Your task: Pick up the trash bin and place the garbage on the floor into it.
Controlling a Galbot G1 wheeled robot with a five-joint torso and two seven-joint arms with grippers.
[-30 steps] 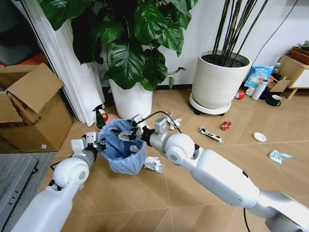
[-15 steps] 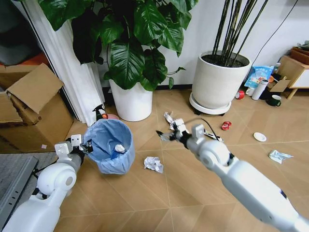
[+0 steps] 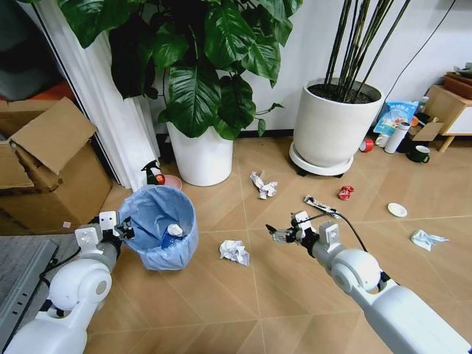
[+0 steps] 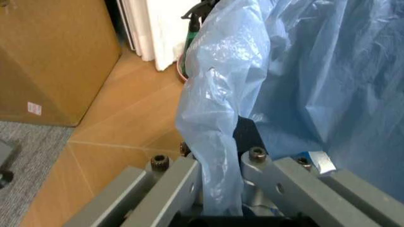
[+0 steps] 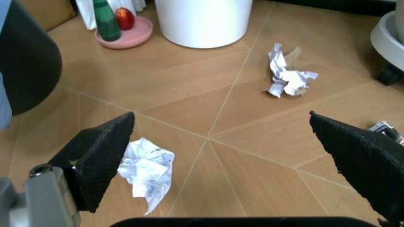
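Spread wide and empty, right gripper point(image 3: 274, 234) just beside crumpled paper point(image 3: 234, 251) (light, squashable, graspable anywhere); left gripper point(image 3: 122, 230) clamped on trash bin point(image 3: 158, 225) rim.

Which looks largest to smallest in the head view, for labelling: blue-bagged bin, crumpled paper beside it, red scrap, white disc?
1. Round trash bin lined with a light-blue plastic bag
2. Crumpled white paper
3. White round disc and small red scrap: alike, and both farther away, so unranked.
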